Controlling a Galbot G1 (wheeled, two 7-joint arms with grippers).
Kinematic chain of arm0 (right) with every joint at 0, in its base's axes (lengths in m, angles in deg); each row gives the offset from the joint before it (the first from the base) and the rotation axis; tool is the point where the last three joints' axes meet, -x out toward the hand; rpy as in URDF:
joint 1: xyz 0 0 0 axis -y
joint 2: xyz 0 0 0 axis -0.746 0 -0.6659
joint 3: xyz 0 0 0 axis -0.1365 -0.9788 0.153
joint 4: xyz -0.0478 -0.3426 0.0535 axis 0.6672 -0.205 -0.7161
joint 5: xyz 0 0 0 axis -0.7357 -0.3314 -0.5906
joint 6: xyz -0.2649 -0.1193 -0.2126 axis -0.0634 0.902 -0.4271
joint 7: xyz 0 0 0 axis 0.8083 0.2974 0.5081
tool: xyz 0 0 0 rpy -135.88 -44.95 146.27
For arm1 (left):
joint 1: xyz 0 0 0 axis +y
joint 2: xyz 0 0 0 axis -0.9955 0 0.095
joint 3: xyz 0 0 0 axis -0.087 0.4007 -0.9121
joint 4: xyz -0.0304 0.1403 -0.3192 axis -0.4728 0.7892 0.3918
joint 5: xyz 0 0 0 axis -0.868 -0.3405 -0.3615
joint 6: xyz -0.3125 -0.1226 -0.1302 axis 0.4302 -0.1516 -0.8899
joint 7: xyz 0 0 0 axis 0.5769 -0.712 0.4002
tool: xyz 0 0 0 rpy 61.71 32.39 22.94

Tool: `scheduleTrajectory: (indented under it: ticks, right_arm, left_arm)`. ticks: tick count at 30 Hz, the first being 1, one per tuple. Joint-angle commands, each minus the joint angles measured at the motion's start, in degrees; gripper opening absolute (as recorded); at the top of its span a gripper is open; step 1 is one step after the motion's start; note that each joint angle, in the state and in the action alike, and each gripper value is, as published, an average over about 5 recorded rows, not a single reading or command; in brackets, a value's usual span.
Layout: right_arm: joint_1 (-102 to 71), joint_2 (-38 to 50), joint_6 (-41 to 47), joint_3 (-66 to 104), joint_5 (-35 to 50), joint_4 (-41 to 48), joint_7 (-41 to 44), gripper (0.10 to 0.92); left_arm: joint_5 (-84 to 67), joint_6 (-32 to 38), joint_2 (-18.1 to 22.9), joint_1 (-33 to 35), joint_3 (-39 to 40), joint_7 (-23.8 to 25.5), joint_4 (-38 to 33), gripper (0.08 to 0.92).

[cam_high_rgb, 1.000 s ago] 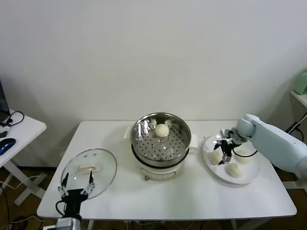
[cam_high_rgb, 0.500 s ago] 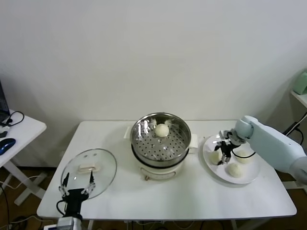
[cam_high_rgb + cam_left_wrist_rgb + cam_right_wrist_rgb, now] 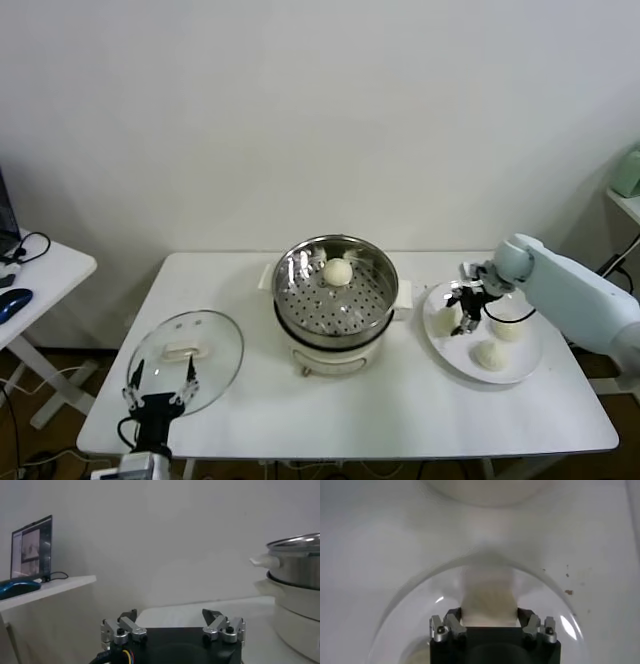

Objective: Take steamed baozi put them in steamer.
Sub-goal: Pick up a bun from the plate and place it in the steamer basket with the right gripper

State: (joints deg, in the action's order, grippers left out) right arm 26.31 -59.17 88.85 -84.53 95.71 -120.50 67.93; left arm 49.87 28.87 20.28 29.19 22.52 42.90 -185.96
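The steamer (image 3: 335,292) stands mid-table with one baozi (image 3: 338,270) on its perforated floor. To its right, my right gripper (image 3: 460,312) is shut on a baozi (image 3: 441,320) over the left part of the white plate (image 3: 452,352). The right wrist view shows that bun (image 3: 488,599) squeezed between the fingers of the right gripper (image 3: 488,615). Two more baozi (image 3: 510,326) (image 3: 490,354) lie on the plate. My left gripper (image 3: 160,384) waits open by the table's front left edge; the left wrist view shows the left gripper (image 3: 170,616) holding nothing, with the steamer (image 3: 296,565) off to the side.
A round glass lid (image 3: 186,358) lies flat at the table's front left, just beyond the left gripper. A side desk (image 3: 40,275) with a mouse and cables stands further left. A shelf edge (image 3: 625,200) sits at the far right.
The right gripper's fingers have closed on the left baozi on the plate, and the gripper with the bun has shifted slightly up. The left arm has not moved.
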Motion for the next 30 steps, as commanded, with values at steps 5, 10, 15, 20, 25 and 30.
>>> scheduleTrajectory:
  ticks: [5, 10, 15, 20, 25, 30]
  right_arm:
    - [23.9, 1.0, 4.0, -19.3, 25.7, -3.6, -0.6, 0.725]
    - [33.8, -3.0, 6.0, -28.3, 36.4, -5.2, -0.4, 0.727]
    - [37.1, -8.5, 8.8, -30.4, 42.9, -7.5, -1.3, 0.723]
    - [35.9, -15.7, 10.1, -30.4, 45.7, -7.6, -2.9, 0.721]
    - [32.7, -22.0, 10.8, -30.1, 46.3, -7.0, -4.4, 0.721]
    - [29.1, -27.4, 10.9, -29.7, 46.1, -4.8, -5.0, 0.721]
  left_arm:
    - [0.0, 0.2, 0.2, -0.1, 0.6, 0.1, -0.5, 0.823]
    - [-0.1, 0.4, 0.3, 0.0, 1.1, 0.1, -1.1, 0.823]
    - [0.4, 0.5, 0.2, -0.3, 1.3, 0.2, -1.3, 0.823]
    - [1.0, 0.4, 0.5, -0.6, 1.5, 0.4, -1.8, 0.823]
    - [1.0, 0.0, 0.9, -1.2, 1.6, 0.4, -2.1, 0.823]
    - [0.8, -0.1, 0.9, -1.2, 1.7, 1.0, -2.2, 0.823]
